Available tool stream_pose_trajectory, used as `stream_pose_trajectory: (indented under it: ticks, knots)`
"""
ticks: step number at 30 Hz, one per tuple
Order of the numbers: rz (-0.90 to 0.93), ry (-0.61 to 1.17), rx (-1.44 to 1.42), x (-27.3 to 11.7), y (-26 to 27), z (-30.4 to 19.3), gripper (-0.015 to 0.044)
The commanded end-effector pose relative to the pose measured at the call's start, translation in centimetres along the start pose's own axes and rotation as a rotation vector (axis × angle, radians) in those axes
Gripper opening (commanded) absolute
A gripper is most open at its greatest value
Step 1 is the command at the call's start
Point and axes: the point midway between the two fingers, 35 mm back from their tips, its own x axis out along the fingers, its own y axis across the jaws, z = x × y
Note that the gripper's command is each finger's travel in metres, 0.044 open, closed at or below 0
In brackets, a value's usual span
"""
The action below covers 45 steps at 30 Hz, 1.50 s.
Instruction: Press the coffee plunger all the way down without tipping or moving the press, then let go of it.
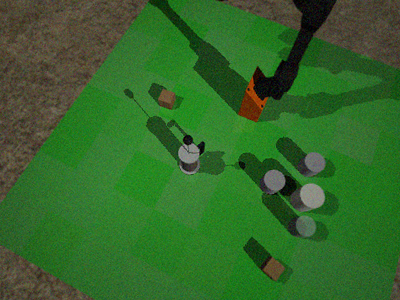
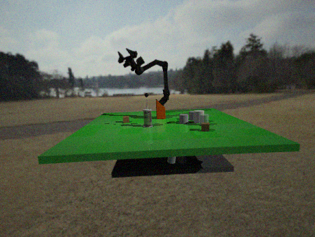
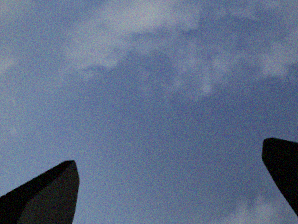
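The coffee press (image 1: 189, 155) (image 2: 147, 118) stands upright on the green table, a pale cylinder with a light lid and a dark handle at its side. Its black plunger knob (image 1: 188, 139) (image 2: 146, 94) sits on a thin rod, well above the lid. My gripper (image 2: 123, 51) (image 3: 173, 160) is open and empty, raised high above the table and pointing upward, far above the press. The wrist view shows only sky between the two dark fingers. The gripper is not clearly visible in the top view.
An orange wedge-shaped block (image 1: 253, 106) (image 2: 160, 110) stands by the arm's base. Several grey-white cylinders, one at the front (image 1: 305, 226), stand right of the press. One brown cube (image 1: 167, 98) (image 2: 126, 119) lies behind-left of the press, another (image 1: 273, 268) (image 2: 205, 127) at front right.
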Motion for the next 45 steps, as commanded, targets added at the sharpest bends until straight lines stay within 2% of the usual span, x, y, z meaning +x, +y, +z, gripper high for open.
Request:
stream_pose_trajectory:
  ticks: [1,5,11,18,25,33,45]
  knots:
    - [0.002,-0.006,0.019,0.1,-0.1,0.2,0.0426]
    - [0.041,-0.094,0.286,1.5,-1.5,2.8,0.044]
    - [0.24,-0.299,0.964,3.1,-5.9,10.4,0.044]
    - [0.633,-0.432,1.626,1.1,-11.6,18.9,0.044]
    - [1.091,-0.402,2.071,-3.2,-16.4,25.1,0.044]
    - [1.693,-0.172,2.381,-10.2,-21.7,30.2,0.044]
    - [1.73,-0.168,2.392,-14.6,-21.0,34.9,0.044]
